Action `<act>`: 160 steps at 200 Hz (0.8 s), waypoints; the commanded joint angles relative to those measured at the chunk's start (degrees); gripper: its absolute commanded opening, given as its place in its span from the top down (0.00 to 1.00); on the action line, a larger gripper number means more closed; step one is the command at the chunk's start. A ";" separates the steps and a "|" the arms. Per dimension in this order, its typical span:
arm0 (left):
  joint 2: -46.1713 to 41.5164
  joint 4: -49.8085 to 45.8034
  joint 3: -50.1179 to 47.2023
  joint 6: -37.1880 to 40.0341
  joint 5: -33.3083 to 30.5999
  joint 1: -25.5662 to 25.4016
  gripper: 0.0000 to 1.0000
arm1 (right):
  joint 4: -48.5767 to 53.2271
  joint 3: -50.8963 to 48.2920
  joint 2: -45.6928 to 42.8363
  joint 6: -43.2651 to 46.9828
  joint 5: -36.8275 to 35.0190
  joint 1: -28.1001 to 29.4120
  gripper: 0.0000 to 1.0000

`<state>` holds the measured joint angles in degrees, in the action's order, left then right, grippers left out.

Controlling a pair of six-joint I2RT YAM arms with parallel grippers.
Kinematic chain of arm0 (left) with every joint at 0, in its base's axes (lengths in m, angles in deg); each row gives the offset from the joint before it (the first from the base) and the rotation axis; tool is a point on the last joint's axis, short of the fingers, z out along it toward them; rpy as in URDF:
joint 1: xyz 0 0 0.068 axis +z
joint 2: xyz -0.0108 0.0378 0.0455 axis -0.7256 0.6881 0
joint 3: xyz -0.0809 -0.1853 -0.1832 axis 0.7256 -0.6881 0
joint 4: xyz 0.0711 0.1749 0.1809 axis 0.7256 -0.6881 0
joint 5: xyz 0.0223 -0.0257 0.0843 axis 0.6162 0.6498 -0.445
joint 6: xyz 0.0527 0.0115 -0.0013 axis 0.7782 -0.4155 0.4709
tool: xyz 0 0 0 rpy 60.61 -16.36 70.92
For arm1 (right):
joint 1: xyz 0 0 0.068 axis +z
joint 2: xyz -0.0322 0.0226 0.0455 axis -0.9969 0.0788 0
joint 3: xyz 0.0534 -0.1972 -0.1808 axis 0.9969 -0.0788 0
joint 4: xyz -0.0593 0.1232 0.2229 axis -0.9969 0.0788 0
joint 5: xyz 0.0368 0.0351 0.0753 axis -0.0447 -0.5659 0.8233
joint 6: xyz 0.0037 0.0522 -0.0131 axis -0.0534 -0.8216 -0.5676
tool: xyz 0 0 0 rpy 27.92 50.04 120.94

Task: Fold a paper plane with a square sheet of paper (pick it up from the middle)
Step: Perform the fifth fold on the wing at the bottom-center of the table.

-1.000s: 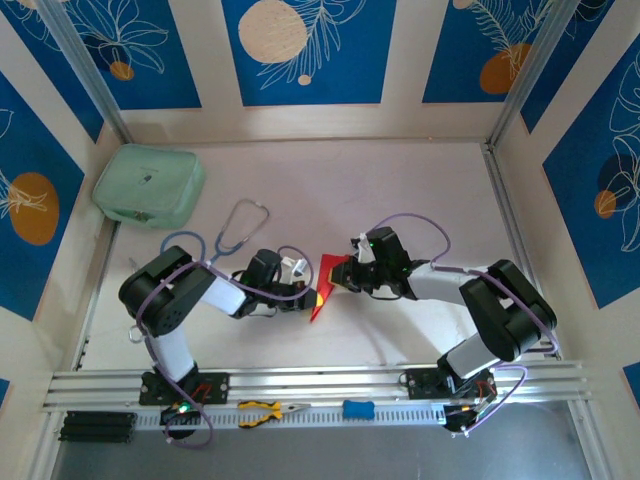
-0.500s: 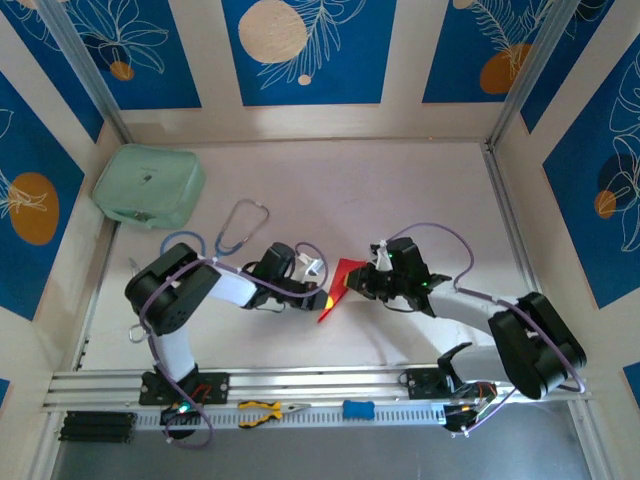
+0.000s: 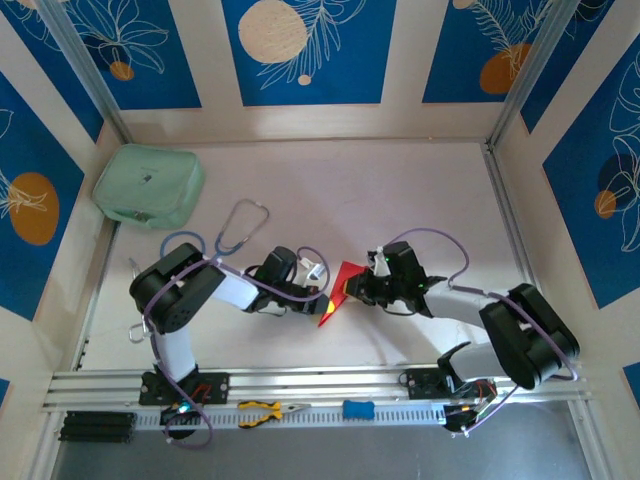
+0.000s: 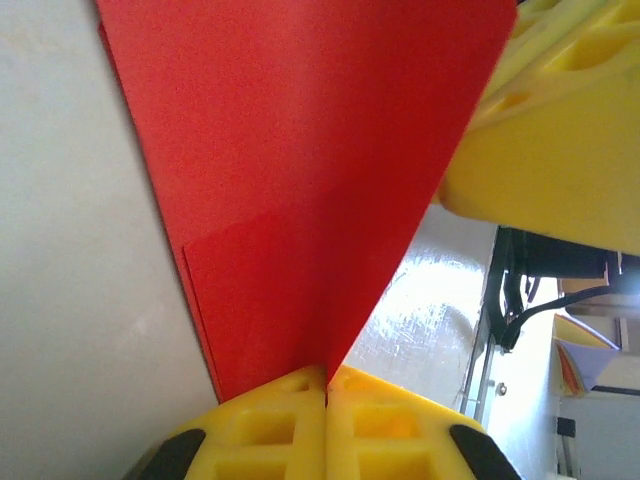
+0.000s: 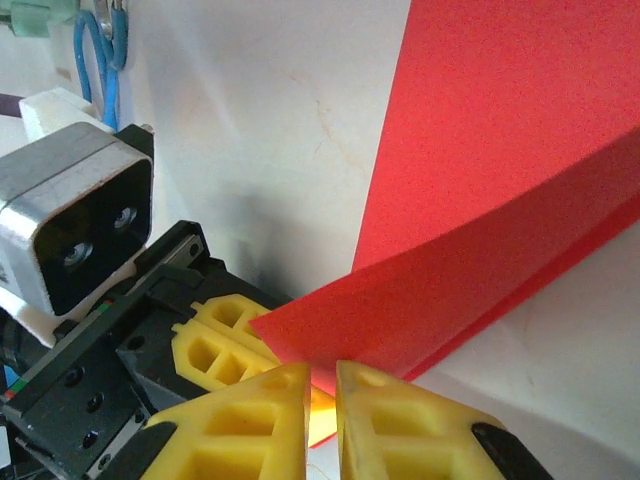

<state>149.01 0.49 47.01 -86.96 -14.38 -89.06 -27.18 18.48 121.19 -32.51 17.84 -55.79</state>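
The sheet of paper (image 3: 339, 290) is a red, partly folded shape held just above the table (image 3: 420, 190) in the middle of the work area, between the two arms. In the left wrist view, the paper (image 4: 300, 170) shows a second layer lying over the lower part (its edge runs as a faint crease line).

Left gripper (image 3: 323, 297): clenched. In the left wrist view, the left gripper (image 4: 326, 388) has its yellow fingers pressed together on the narrow lower corner of the paper.

Right gripper (image 3: 351, 288): part open at the paper's opposite side. In the right wrist view, the right gripper (image 5: 321, 398) has only a slim gap between its fingers, and a corner of the curved paper (image 5: 500, 150) runs into that gap. The left gripper (image 5: 222, 342) sits just beside it.

Other items on the table lie well apart from the paper: a mint-green pouch (image 3: 150, 186) in the far left corner and a stethoscope (image 3: 236, 228) near it.
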 commanded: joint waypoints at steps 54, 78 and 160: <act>0.30 -1.50 -3.31 -3.11 -2.15 1.54 1.00 | -3.84 4.52 6.60 1.68 3.47 0.12 0.84; 0.17 -0.70 -4.02 -4.13 -2.46 2.20 1.00 | -5.26 4.82 8.07 1.23 4.14 -0.07 0.84; 1.26 -1.74 -3.86 -4.85 -2.33 2.91 1.00 | -6.06 5.54 11.47 1.23 5.22 -0.72 0.84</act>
<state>148.57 3.22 44.91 -92.38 -14.42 -87.23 -32.68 22.92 131.66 -32.14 21.47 -56.16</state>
